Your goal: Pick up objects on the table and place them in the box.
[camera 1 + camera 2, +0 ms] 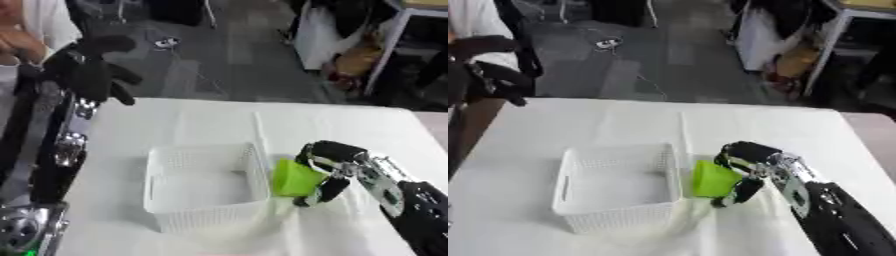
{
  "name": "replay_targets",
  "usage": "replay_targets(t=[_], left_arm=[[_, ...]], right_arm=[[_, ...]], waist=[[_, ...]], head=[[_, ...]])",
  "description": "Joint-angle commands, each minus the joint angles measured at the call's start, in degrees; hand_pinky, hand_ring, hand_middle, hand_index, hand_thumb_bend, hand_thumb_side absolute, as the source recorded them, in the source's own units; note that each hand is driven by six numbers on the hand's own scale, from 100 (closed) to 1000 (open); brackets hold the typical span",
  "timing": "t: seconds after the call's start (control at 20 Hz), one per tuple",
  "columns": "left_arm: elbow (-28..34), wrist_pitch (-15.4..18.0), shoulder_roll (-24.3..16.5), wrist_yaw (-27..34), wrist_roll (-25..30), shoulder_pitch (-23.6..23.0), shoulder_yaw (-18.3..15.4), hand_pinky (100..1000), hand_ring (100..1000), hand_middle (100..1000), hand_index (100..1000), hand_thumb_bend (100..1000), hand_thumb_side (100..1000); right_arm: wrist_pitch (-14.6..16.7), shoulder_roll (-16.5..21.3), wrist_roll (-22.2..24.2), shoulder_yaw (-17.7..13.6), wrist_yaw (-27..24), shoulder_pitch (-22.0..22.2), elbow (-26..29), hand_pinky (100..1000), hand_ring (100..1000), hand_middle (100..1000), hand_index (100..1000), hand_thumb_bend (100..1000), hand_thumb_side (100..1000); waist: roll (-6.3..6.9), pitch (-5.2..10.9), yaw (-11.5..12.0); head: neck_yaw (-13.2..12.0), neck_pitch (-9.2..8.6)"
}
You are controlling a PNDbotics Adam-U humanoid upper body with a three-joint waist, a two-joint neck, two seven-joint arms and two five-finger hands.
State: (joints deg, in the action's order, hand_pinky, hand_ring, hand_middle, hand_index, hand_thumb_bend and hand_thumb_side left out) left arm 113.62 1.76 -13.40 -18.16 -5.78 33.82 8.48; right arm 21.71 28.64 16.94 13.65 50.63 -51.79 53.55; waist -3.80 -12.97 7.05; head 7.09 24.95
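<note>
Far left: the left hand (pixel 87 70) is raised at the upper-left of the view, over the table's left edge, well apart from everything on the cloth. Its black fingers (pixel 122 75) look loosely curled w/ nothing in them, though it is too blurred to be sure. Its arm (pixel 61 145) – black w/ silver joints – runs down the left side to the lower corner.

The table (pixel 605 125) is covered w/ a white cloth. Left of centre stands the box (pixel 206 187), a white perforated plastic basket, upright, open top, nothing visible inside.

Just right of the box is the task's thing: a bright green object (pixel 293 177) – a blocky, cup-like shape, exact kind can't be made out. It sits against or just beside the box's right wall, outside it, low near the cloth; can't tell whether it rests on the cloth or is lifted slightly.

Right: the right hand (pixel 750 165) comes in from the lower-right corner, arm angled up and left. The hand is clamped on the green object from its right side: fingers (pixel 328 150) curl over the top, the thumb (pixel 324 192) hooks under the lower right edge. So the object lies on the hand's left, between hand and box.
</note>
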Motion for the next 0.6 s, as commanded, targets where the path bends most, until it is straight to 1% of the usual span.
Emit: replay_targets(t=[0.05,0.1,0.15,0.2,0.25,0.3,0.35,0.4,0.6], left_arm=[[1.0,0.1,0.0,0.3,0.1,0.9,0.0,474,581,761,840,245,982],[1.0,0.1,0.0,0.3,0.1,0.9,0.0,474,581,761,840,245,981],[1.0,0.1,0.0,0.3,0.1,0.9,0.0,474,581,761,840,245,981],[1.0,0.1,-0.1,0.3,0.1,0.9,0.0,474,581,762,840,245,981],[1.0,0.1,-0.1,0.3,0.1,0.9,0.0,474,581,762,840,245,981],[1.0,0.1,-0.1,0.3,0.1,0.9,-0.1,474,581,761,840,245,981],[1.0,0.1,-0.2,0.2,0.1,0.8,-0.1,474,581,761,840,245,981],[1.0,0.1,-0.2,0.2,0.1,0.8,-0.1,474,581,761,840,245,981],[1.0,-0.1,-0.6,0.1,0.0,0.4,-0.2,474,581,762,840,244,981]], right_arm=[[1.1,1.1,-5.4,0.0,0.2,-0.7,0.9,100,100,100,367,100,577],[1.6,1.1,-6.6,0.0,0.0,-0.7,0.8,100,100,100,318,100,758],[2.1,1.2,-7.6,0.1,-0.1,-0.6,0.7,100,100,100,318,100,758],[2.5,1.4,-8.4,0.1,0.0,-0.6,0.6,100,100,100,291,100,813],[2.9,1.5,-8.9,0.2,0.1,-0.5,0.5,100,100,100,293,100,813],[3.3,1.6,-9.2,0.2,0.3,-0.4,0.4,100,100,100,271,100,827],[3.7,1.7,-9.3,0.2,0.4,-0.3,0.4,100,100,100,275,100,822],[4.1,1.8,-9.2,0.2,0.3,-0.2,0.3,100,100,100,257,100,847],[5.6,2.7,-7.6,0.2,-0.4,-0.5,0.6,100,100,100,240,100,857]], waist=[[0.17,0.90,0.0],[0.17,0.91,0.0],[0.17,0.91,0.0],[0.17,0.91,-0.1],[0.17,0.92,-0.1],[0.17,0.94,-0.1],[0.17,0.97,-0.2],[0.16,1.00,-0.3],[0.14,1.22,-0.8]], head=[[-0.2,-0.80],[-0.2,-0.82],[-0.2,-0.82],[-0.3,-0.76],[-0.3,-0.71],[-0.3,-0.65],[-0.3,-0.60],[-0.3,-0.55],[-0.5,-0.32]])
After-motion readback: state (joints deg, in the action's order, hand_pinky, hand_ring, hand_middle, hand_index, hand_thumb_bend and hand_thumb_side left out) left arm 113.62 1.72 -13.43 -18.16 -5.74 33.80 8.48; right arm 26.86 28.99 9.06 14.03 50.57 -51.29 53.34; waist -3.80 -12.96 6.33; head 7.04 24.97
